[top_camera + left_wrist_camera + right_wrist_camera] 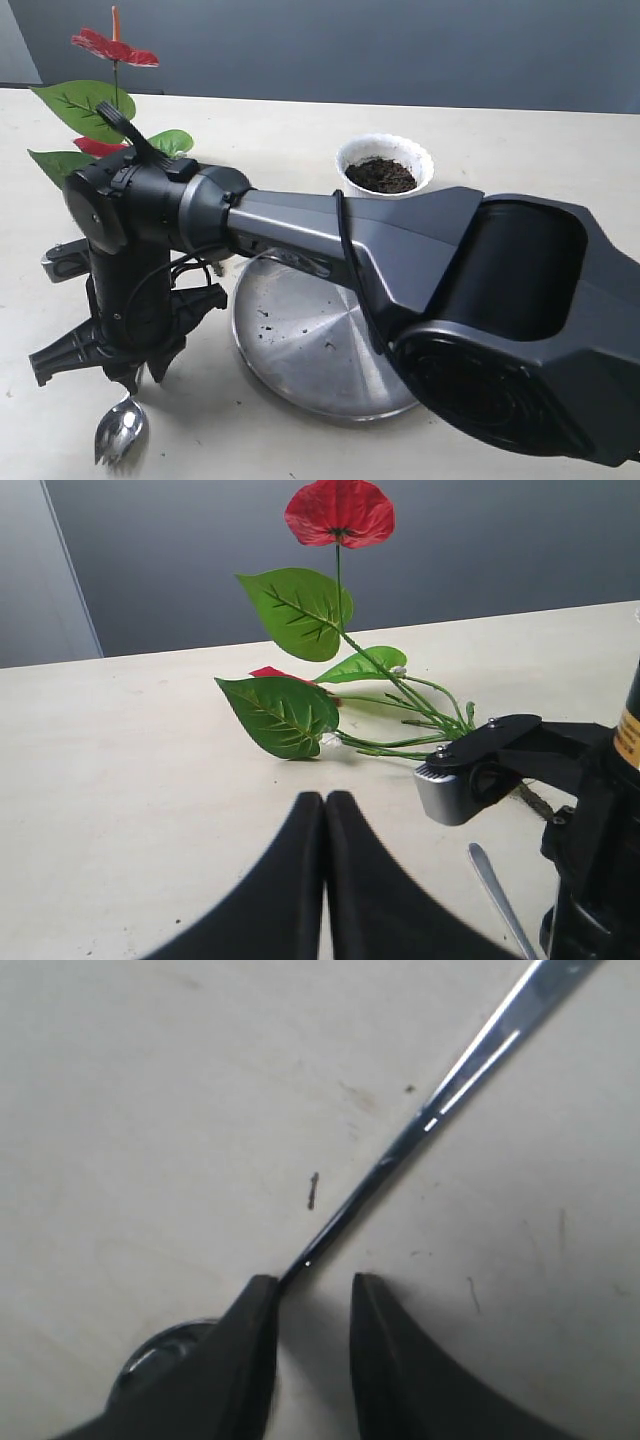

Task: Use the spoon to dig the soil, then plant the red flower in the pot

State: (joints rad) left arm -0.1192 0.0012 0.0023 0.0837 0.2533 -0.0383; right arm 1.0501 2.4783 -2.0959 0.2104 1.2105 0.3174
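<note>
The spoon lies flat on the table at the front left, its thin handle running away from the bowl. My right gripper hangs just above its neck, mostly shut. The handle slips under one finger rather than between the two. The red flower lies behind that arm, blooms and green leaves raised. The white pot stands at the back, filled with dark soil. My left gripper is shut and empty, well above the table, facing the flower.
A large round steel plate with a few soil crumbs sits between pot and spoon. The right arm stretches across it. Its wrist camera housing hangs close to the flower stems, with the spoon handle below.
</note>
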